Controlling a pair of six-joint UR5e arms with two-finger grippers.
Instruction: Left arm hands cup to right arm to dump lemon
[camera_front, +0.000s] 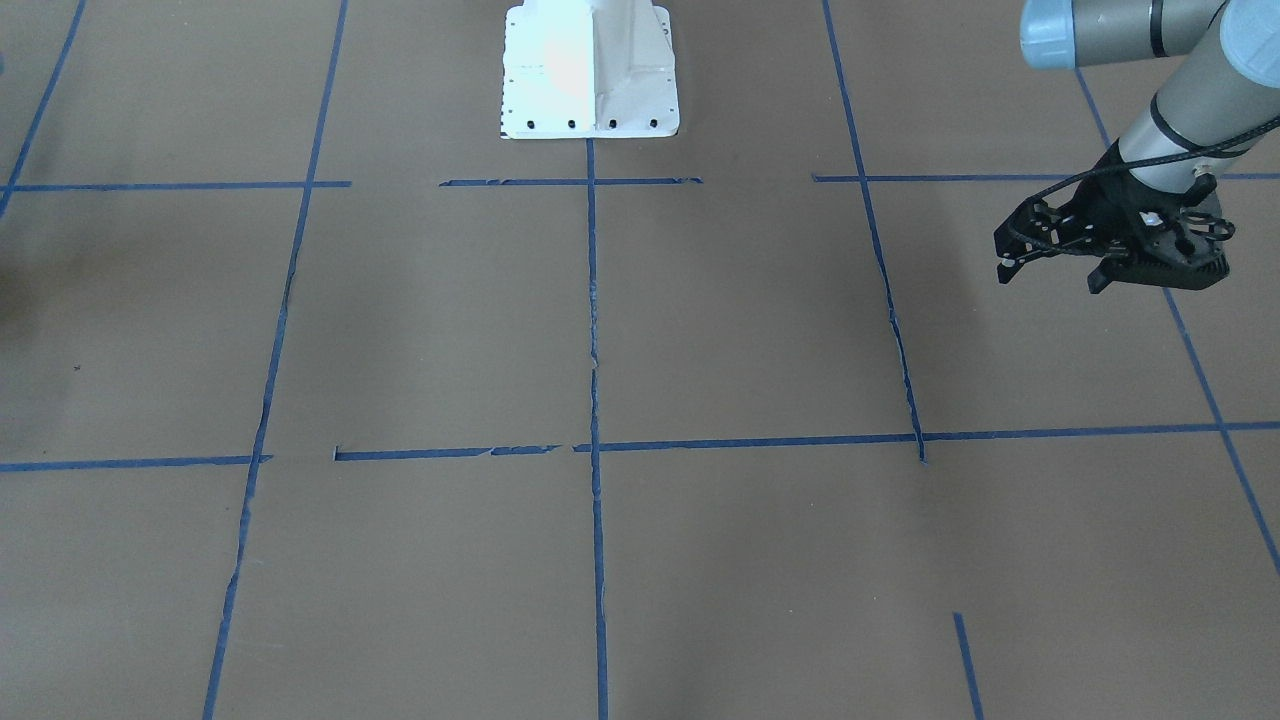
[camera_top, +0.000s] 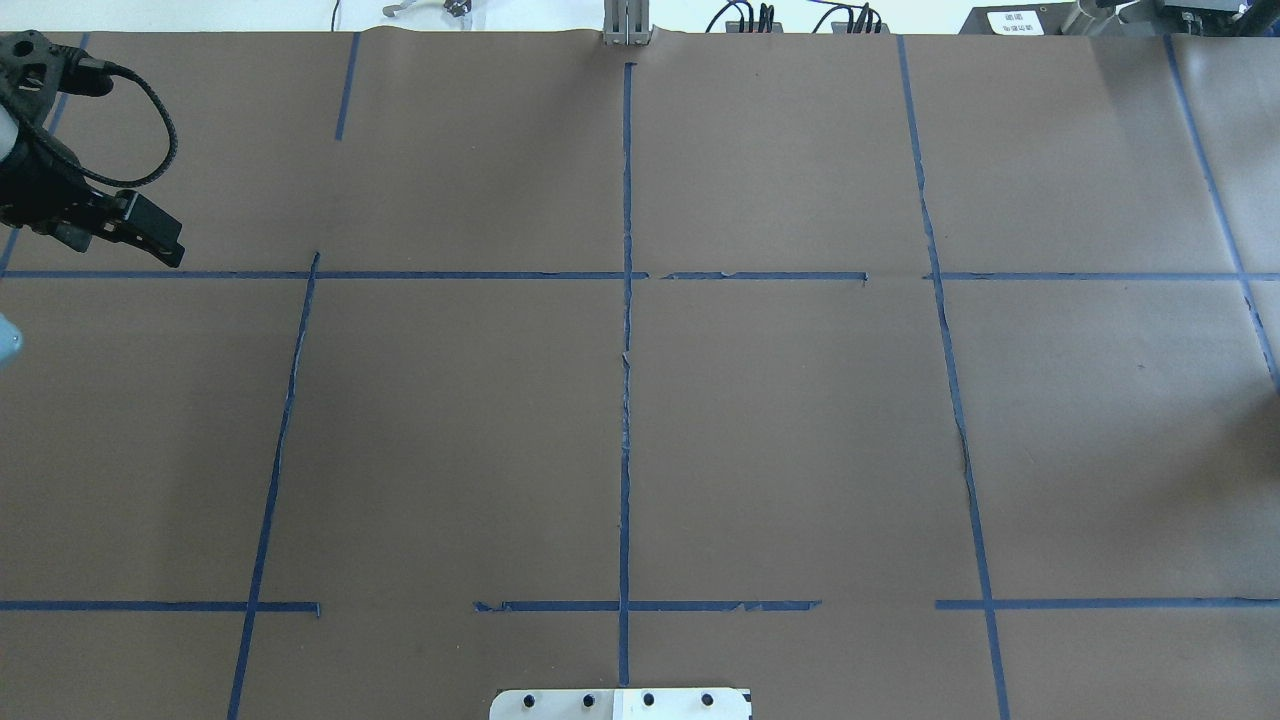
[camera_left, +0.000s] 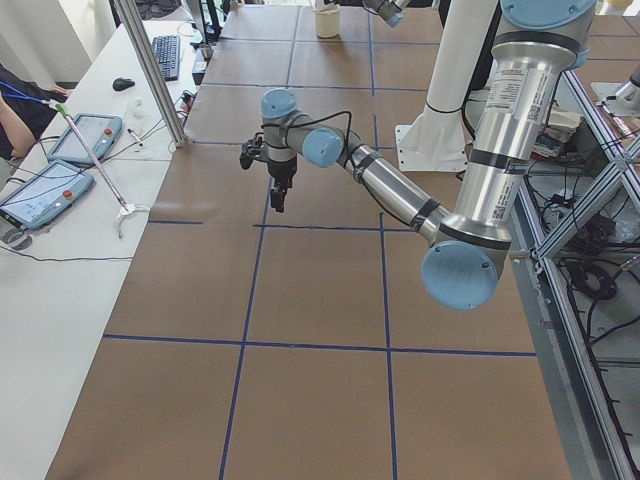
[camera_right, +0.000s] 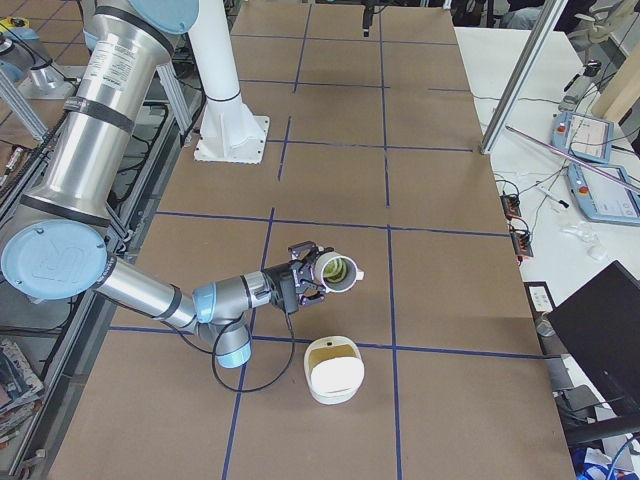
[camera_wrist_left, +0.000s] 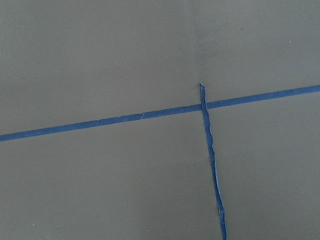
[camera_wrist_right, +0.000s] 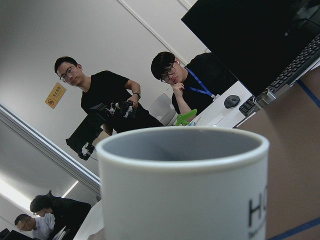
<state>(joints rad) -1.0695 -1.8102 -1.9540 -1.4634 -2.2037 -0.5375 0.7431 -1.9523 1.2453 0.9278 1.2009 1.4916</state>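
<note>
While the cup (camera_right: 342, 285) lies tipped on its side at my right pincer (camera_right: 314, 270), my left pincer (camera_front: 1050, 277) hangs with jaws apart.
Cup position: raised off the table (camera_front: 700, 330), near the white tub (camera_right: 336, 372), mouth turned away from my arm. A yellow-olive lemon (camera_right: 337, 267) piece shows inside it. My right fingers are clamped on the cup. Left pincer: well apart from the tub.

Overhead & front cams face opp. ways, sharing table (camera_front: 760, 330) centre.
</note>
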